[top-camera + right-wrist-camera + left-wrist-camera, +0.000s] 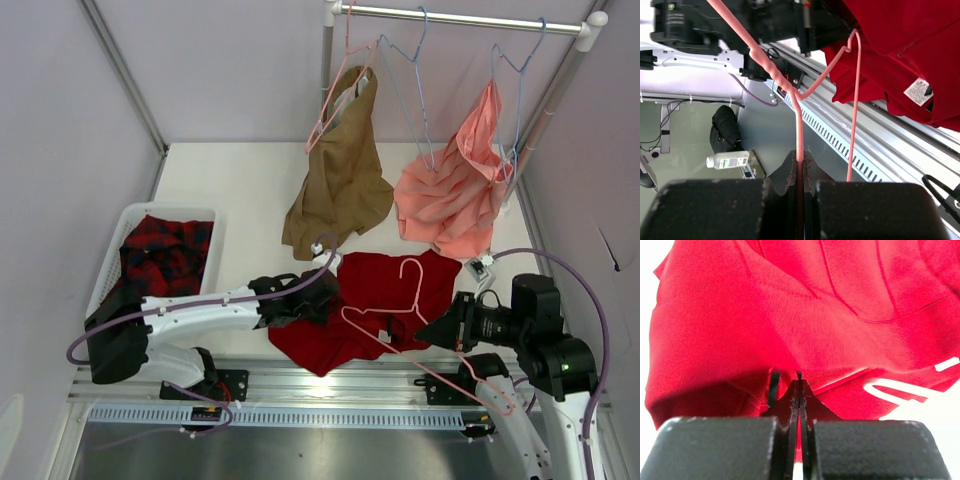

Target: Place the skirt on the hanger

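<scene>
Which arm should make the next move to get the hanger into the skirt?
Right. The right gripper is shut on the hanger, which sits over the skirt. The left gripper pinches the skirt's cloth, so it probably serves best as the anchor.

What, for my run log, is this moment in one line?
left pincer: shut on skirt | right pincer: shut on hanger | hanger: partly over skirt

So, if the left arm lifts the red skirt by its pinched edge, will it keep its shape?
Probably not: the skirt lies in soft folds and sags around the left gripper, so it should hang limp. It looks light, as a small pinch bunches it. It may slip on the thin, smooth hanger.
</scene>
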You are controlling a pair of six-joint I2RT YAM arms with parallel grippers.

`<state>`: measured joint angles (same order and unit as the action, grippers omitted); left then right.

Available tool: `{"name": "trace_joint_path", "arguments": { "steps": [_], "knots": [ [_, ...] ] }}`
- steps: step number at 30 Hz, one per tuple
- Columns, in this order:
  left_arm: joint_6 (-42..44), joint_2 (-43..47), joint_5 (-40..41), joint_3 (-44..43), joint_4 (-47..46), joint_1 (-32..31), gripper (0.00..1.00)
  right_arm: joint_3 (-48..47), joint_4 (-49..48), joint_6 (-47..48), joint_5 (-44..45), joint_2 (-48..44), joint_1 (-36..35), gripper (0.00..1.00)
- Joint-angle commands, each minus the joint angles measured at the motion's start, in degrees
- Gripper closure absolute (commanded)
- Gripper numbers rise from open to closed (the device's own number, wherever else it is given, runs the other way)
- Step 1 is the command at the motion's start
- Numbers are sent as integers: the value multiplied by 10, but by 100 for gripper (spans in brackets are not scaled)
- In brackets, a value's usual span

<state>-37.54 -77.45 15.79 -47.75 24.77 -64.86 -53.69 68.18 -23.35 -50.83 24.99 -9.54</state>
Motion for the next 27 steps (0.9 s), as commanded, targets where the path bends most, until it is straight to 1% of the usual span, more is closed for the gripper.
{"name": "trace_joint_path", "arguments": {
  "steps": [1, 7, 11, 13, 18, 23, 27],
  "knots": [
    [-15, 27, 3, -6, -5, -2, 100, 22, -31, -18, -27, -13, 0, 100],
    [-29, 39, 6, 10, -13, -2, 100, 73, -74, -50, -35, -36, 1, 100],
    [-38, 52, 6, 26, -22, -2, 100, 115, -145, -94, -49, -67, 1, 100],
    [-42, 59, 7, 38, -28, -2, 100, 139, -158, -102, -52, -71, 1, 100],
    [-54, 106, 0, 77, -75, -2, 100, 184, -221, -141, -73, -93, 1, 100],
    [-68, 143, 7, 116, -105, -2, 100, 211, -235, -137, -81, -99, 1, 100],
    [-76, 170, -4, 159, -149, -2, 100, 235, -261, -149, -91, -105, 1, 100]
  ]
}}
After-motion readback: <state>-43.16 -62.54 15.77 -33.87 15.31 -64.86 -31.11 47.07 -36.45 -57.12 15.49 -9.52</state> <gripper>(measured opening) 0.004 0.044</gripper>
